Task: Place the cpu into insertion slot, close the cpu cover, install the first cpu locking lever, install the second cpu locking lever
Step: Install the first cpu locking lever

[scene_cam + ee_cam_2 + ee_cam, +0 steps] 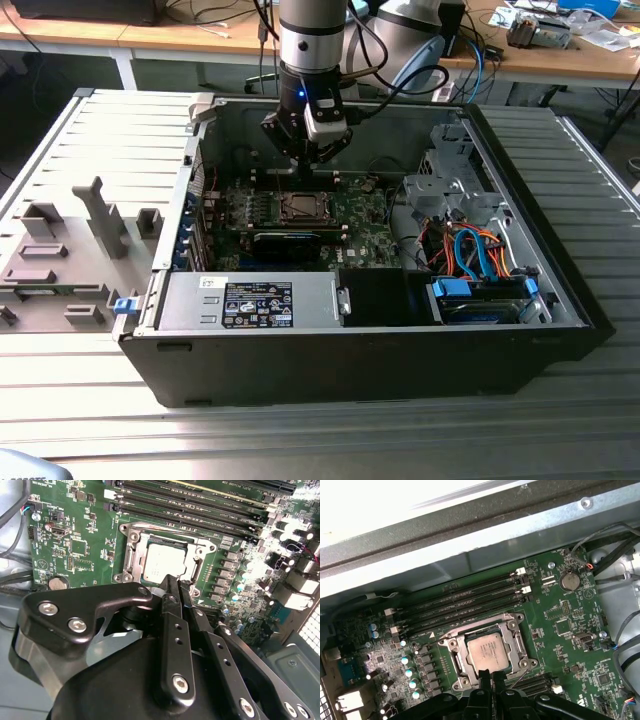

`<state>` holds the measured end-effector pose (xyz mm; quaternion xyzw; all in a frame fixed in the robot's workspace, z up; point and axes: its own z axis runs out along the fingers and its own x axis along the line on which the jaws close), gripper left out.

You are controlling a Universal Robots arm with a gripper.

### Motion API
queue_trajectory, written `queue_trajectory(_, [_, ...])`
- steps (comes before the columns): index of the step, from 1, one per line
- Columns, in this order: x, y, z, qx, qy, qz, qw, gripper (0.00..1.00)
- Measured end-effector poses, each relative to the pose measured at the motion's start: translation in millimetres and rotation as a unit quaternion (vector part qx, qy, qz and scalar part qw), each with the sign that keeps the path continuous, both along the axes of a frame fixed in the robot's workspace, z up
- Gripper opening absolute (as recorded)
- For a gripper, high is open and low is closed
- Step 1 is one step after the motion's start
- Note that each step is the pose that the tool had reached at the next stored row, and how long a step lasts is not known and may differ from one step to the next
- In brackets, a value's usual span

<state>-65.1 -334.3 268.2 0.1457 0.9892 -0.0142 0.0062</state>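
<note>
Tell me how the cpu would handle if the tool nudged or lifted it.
The cpu looks flat, thin and rigid, so probably stiff and light. Its smooth metal top may be slippery. It lies within the insertion slot frame, so a sideways nudge would likely be blocked, not slide it.

The cpu [488,652] has a matt silvery-grey metal top, framed by the shiny bare-metal cover [516,641]. The claw [175,587] is smooth black metal with bright screws. The worktop [330,440] is ribbed, dull grey metal.

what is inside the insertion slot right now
The cpu lies inside the insertion slot, its silvery top showing through the cpu cover. The contacts beneath it are hidden.
</note>
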Motion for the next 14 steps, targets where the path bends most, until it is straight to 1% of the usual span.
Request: queue_trajectory(14, [0.0, 0.0, -0.1, -0.0001, 0.0, 0.005, 0.99999, 0.16])
